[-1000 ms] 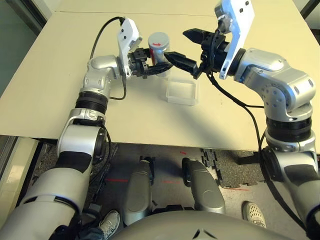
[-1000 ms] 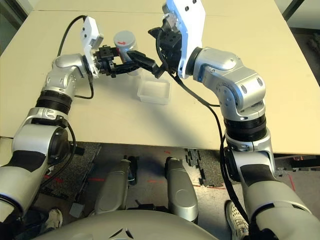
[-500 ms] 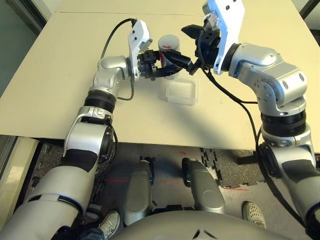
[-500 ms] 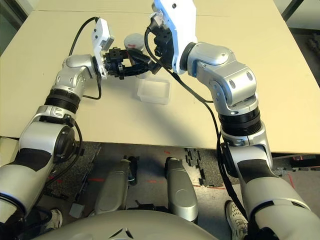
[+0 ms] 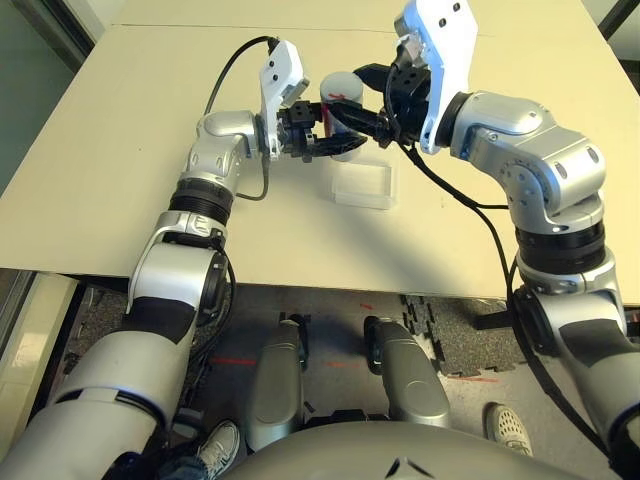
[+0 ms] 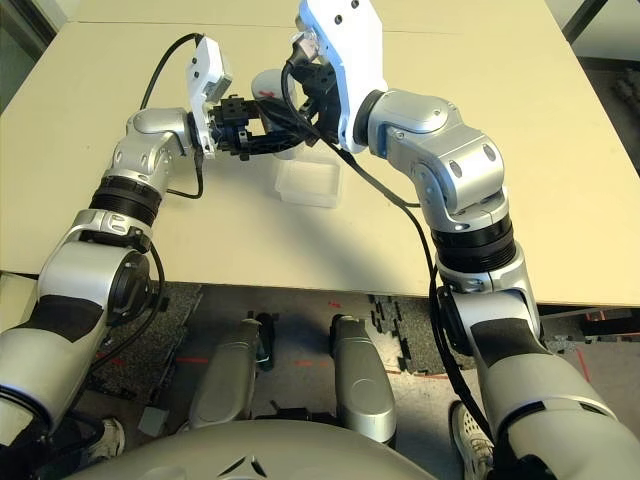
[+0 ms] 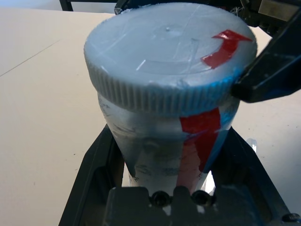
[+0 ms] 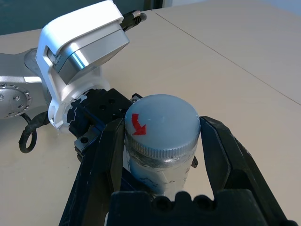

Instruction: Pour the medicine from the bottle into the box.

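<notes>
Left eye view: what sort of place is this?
Probably a robotics lab or workshop: bare pale table, dark foam mats with jagged interlocking edges and red marks on the floor.

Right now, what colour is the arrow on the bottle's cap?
Red, on the bottle's grey cap; clearest in the left wrist view.

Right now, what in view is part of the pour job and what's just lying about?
Job:
- bottle, left gripper closed on it
- cap, right gripper closed on it
- box
- medicine: can't make it out

Not job:
- floor mat
- red floor marks
- shoes
</notes>
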Tool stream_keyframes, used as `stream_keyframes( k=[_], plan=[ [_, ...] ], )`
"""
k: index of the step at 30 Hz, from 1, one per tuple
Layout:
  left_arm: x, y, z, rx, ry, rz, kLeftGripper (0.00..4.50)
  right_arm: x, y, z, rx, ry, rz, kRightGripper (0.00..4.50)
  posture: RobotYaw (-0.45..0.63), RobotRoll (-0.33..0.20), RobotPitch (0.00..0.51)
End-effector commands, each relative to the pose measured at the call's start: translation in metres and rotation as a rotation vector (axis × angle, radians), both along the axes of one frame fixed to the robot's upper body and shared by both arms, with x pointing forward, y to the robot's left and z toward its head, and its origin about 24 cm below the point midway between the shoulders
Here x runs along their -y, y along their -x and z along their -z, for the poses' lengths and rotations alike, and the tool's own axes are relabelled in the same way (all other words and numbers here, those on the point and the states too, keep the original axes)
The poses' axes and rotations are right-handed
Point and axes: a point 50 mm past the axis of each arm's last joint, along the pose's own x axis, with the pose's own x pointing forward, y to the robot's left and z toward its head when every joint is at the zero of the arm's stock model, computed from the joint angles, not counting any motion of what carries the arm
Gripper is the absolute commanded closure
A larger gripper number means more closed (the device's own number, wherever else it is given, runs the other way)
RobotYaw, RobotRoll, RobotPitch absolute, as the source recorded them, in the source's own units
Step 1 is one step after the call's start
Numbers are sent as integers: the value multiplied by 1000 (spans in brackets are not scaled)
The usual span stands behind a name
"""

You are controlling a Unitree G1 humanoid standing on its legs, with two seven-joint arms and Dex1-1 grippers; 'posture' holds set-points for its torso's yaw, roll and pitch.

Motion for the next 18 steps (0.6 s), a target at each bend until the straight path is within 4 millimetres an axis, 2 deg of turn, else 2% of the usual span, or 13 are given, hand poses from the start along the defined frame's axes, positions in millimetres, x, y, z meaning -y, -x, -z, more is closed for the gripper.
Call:
stream_keyframes(
  k=[1, 5, 11, 18],
  plan=[
    [6, 3, 0, 10, -23, 42, 1782, 0, 1, 5, -17, 15, -6, 1889, -82, 0, 180],
    [8, 12, -6, 22, -47, 133, 1782, 9, 0, -3, -8, -28, -61, 1889, -76, 0, 178],
    [13, 39, -25, 16, -68, 314, 1782, 27, 4, -20, 21, -79, -263, 1889, -64, 0, 175],
    [15, 67, -33, -8, -106, 452, 1782, 32, 11, -22, -13, -83, -447, 1889, -40, 0, 177]
  ],
)
